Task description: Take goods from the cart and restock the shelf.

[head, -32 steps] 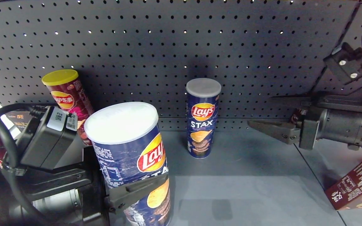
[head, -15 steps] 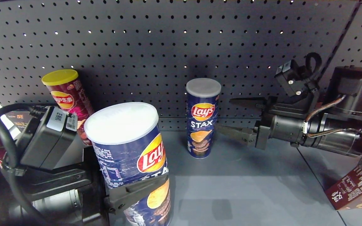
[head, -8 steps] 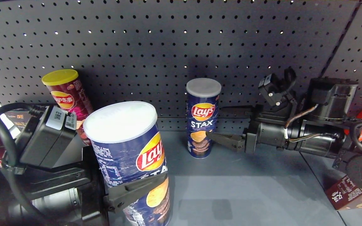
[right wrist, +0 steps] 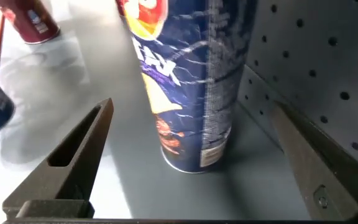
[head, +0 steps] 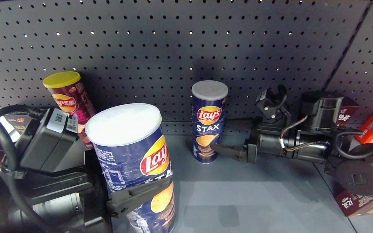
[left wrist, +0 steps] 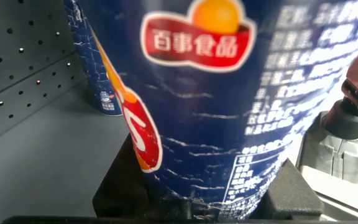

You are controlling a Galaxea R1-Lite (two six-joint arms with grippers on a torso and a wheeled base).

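On the shelf (head: 254,194), by the pegboard (head: 141,48), the standing can (head: 208,123) is straddled by the right gripper (right wrist: 191,109), spread open. It could be toppled if struck by one finger first. A second can (head: 131,149) is clamped in the left gripper (head: 131,197).

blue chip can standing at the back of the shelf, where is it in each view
Head view: the standing blue can is mid-picture, against the pegboard.
Left wrist view: standing blue can peeks out beyond the held can, near the pegboard.
Right wrist view: standing blue can inside the open right pincer, pegboard beside it.
Shared landmark: the pegboard.
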